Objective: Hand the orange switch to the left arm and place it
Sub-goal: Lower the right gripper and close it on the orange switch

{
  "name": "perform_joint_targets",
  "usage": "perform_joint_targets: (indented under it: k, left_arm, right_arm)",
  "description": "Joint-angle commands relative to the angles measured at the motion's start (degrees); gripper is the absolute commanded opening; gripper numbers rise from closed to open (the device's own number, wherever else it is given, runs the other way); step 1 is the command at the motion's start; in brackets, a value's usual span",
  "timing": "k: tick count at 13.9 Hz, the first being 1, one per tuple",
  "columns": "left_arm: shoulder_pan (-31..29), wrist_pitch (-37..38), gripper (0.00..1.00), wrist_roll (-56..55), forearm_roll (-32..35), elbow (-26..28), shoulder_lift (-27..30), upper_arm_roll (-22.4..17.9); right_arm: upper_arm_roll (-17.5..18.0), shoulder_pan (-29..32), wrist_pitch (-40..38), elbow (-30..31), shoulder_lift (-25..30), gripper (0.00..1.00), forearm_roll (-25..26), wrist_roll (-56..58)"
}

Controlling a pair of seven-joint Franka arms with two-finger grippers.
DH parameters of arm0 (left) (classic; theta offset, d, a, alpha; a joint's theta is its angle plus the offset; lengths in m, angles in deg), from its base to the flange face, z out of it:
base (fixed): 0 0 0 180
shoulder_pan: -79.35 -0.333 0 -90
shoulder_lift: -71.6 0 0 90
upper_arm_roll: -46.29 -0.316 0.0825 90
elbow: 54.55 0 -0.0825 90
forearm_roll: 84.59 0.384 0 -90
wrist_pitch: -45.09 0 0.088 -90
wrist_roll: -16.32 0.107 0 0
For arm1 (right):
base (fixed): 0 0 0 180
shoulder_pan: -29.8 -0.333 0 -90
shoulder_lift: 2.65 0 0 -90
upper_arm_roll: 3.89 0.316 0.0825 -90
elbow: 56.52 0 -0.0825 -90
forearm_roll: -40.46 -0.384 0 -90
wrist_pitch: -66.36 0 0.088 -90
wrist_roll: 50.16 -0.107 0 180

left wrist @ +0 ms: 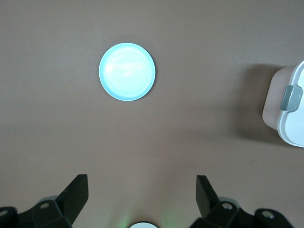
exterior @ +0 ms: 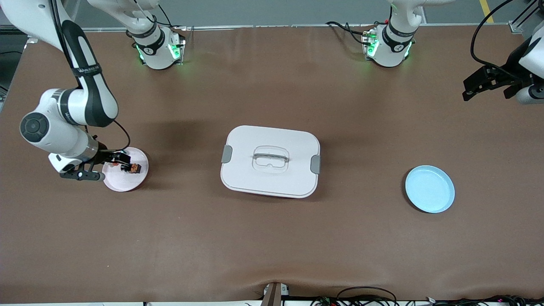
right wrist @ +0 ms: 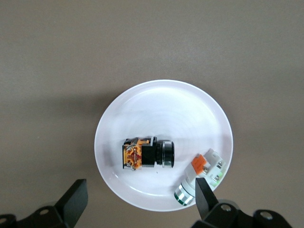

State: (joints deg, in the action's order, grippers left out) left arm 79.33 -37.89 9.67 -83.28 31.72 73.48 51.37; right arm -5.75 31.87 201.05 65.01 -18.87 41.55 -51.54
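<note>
I take the white lidded box (exterior: 270, 161) in the middle of the table (exterior: 272, 238) as my landmark. Toward the right arm's end of the table from it lies a white plate (exterior: 127, 180), and on that plate rests the orange switch (right wrist: 145, 154), black-bodied with its orange part showing, lying on its side beside a small white switch (right wrist: 202, 176) with a red-orange patch. My right gripper (exterior: 123, 165) hovers just over this plate with its jaws spread wide and empty, the switch sitting roughly between them in the right wrist view; I judge it is lined up that way for a pick. Toward the left arm's end from the box lies an empty light-blue plate (exterior: 429, 189), likely the drop point. My left gripper (exterior: 488, 83) waits high, up near the table's edge at that end, jaws wide and holding nothing, clear of the box so a handover can pass over or around it. Small lettering on the right arm's black band is too fine for me to read.
</note>
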Motion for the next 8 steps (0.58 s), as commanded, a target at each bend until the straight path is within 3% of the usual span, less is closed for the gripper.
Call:
perform_joint_targets:
  k: [1,8]
  left_arm:
    - [-0.07,1.16,1.0,-0.21,-0.07,-0.93,0.24,0.19]
    - [-0.06,1.16,1.0,-0.21,-0.16,-0.84,0.06,0.19]
  right_arm:
    - [0.37,0.74,3.2,0.56,-2.05,1.0,0.58,0.51]
    - [0.37,0.83,7.69,0.64,-6.28,1.0,0.67,0.77]
